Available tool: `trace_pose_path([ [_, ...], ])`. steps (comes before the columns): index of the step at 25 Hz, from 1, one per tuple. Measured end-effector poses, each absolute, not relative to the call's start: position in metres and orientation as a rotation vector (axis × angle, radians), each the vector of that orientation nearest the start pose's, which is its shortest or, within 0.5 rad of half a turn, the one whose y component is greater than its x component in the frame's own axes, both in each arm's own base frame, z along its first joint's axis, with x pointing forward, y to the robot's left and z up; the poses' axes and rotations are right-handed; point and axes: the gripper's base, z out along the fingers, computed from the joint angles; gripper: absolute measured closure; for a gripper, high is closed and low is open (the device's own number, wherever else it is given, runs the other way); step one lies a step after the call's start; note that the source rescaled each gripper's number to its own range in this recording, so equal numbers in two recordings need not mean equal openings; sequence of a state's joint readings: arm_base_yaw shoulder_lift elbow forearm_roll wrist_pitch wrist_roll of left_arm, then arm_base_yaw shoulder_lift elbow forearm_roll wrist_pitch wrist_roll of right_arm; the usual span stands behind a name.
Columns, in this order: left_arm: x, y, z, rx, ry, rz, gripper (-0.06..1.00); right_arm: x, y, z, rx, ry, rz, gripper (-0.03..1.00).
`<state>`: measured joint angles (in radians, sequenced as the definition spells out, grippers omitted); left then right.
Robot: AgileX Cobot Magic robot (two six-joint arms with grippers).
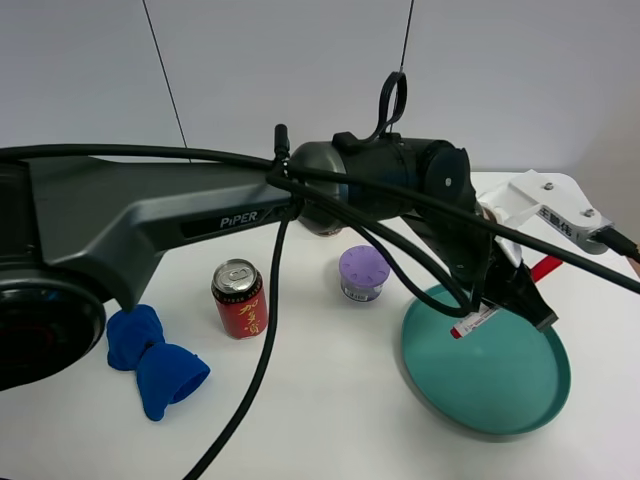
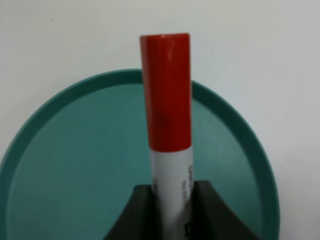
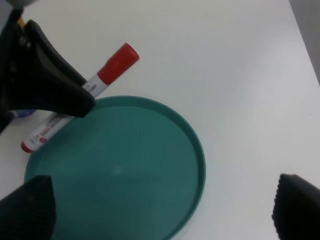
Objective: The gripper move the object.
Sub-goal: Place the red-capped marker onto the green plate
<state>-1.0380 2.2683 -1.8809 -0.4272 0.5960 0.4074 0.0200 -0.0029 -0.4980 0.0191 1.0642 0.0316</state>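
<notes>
The white marker pen with a red cap [image 1: 478, 320] is clamped between the fingers of my left gripper [image 1: 515, 295], which reaches across to the right. It hangs just above the teal plate [image 1: 420, 350], lying slantwise, its red cap past the plate's far rim. In the left wrist view the pen [image 2: 170, 100] sticks out from the shut left gripper [image 2: 172, 212] over the plate [image 2: 60, 150]. The right wrist view shows the pen [image 3: 107, 72] and plate [image 3: 150, 175] from above. My right gripper [image 3: 160, 215] is open and empty, its fingertips [image 3: 25, 210] wide apart above the plate's near side.
A red drink can [image 1: 239, 298] stands left of centre. A purple lidded tub [image 1: 363, 273] sits just left of the plate. A blue cloth [image 1: 155, 360] lies at the front left. Black cables hang from the left arm across the table's middle.
</notes>
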Motion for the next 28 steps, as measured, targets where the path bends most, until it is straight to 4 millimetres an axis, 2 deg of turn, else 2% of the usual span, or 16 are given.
trace_pose_path([
  [10, 0.248, -0.461, 0.153, 1.386, 2.163, -0.7, 0.94, -0.005, 0.001, 0.276, 0.011, 2.047, 0.055, -0.03],
  [19, 0.249, -0.463, 0.132, 1.385, 2.197, -0.692, 0.94, -0.005, 0.001, 0.276, 0.011, 2.047, 0.055, -0.03],
  [28, 0.249, -0.463, 0.13, 1.381, 2.199, -0.693, 0.94, -0.005, 0.001, 0.276, 0.011, 2.047, 0.055, -0.03],
])
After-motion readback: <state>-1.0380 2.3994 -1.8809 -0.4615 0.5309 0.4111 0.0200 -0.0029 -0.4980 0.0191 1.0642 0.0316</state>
